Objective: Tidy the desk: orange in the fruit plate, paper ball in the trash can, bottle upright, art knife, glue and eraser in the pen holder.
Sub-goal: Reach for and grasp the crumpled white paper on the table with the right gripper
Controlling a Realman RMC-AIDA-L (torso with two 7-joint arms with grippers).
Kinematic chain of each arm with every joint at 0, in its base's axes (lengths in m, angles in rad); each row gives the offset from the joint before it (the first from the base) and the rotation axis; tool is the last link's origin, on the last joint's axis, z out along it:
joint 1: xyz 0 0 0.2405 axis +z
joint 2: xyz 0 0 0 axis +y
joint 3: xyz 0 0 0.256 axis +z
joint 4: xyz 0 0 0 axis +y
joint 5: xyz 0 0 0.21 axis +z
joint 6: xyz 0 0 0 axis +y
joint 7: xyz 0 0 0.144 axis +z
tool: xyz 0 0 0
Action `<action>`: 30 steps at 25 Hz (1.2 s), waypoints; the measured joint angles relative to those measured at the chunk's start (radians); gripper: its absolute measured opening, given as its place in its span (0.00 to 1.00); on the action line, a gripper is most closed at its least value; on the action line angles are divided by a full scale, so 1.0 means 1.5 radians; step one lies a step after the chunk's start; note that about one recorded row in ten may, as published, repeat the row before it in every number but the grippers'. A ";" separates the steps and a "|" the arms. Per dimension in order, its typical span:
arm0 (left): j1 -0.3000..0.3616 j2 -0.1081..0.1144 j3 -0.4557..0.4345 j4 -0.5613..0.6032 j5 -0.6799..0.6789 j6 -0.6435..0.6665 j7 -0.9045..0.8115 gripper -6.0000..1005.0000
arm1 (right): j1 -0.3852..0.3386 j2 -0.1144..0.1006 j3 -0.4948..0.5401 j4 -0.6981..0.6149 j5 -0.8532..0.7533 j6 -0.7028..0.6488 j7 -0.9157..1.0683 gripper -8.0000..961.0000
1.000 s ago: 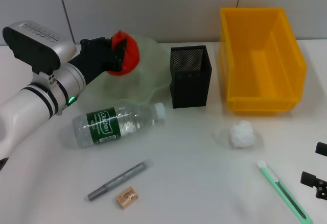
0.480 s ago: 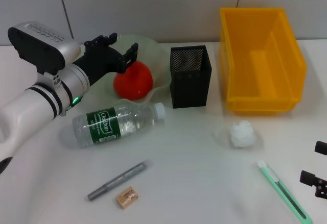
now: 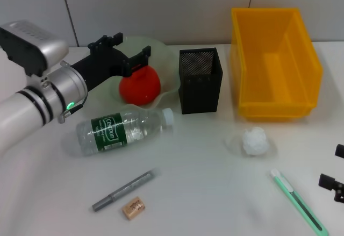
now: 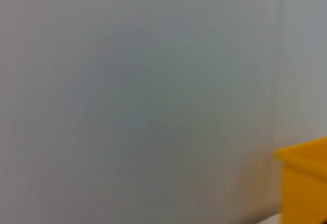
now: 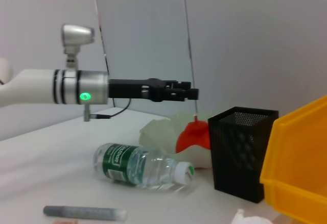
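Progress, judged from the head view: only the orange [image 3: 140, 84] is done, sitting in the fruit plate [image 3: 166, 58] at upper centre. The left gripper [image 3: 129, 59] hovers just above it, fingers spread and empty. The bottle [image 3: 122, 129] lies on its side; the paper ball [image 3: 254, 141], art knife [image 3: 298, 201], glue [image 3: 122, 190] and eraser [image 3: 133, 207] lie loose. The pen holder [image 3: 200, 80] and yellow trash can [image 3: 275, 61] look empty. The right gripper [image 3: 334, 181] sits at the lower right edge; it is open.

Left wrist view: blank wall, with the trash can's corner at lower right.

Right wrist view: the orange rests in the plate beneath the released left gripper.
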 joint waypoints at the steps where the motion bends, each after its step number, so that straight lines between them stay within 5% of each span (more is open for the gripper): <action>1: 0.007 0.000 0.028 0.022 0.006 0.042 -0.038 0.80 | 0.001 0.000 0.005 -0.001 0.000 0.000 0.002 0.88; 6: 0.053 -0.001 0.145 0.113 0.009 0.244 -0.149 0.82 | 0.021 0.000 0.055 -0.006 0.000 0.004 0.035 0.88; 12: 0.110 -0.002 0.213 0.172 0.006 0.393 -0.165 0.81 | 0.061 -0.001 0.068 0.018 -0.011 0.051 0.109 0.88; 24: 0.160 -0.002 0.263 0.188 0.008 0.417 -0.126 0.81 | 0.229 -0.003 0.063 0.071 -0.245 0.122 0.315 0.88; 30: 0.178 -0.002 0.289 0.189 0.012 0.411 -0.095 0.81 | 0.249 -0.005 -0.035 0.142 -0.291 0.129 0.442 0.88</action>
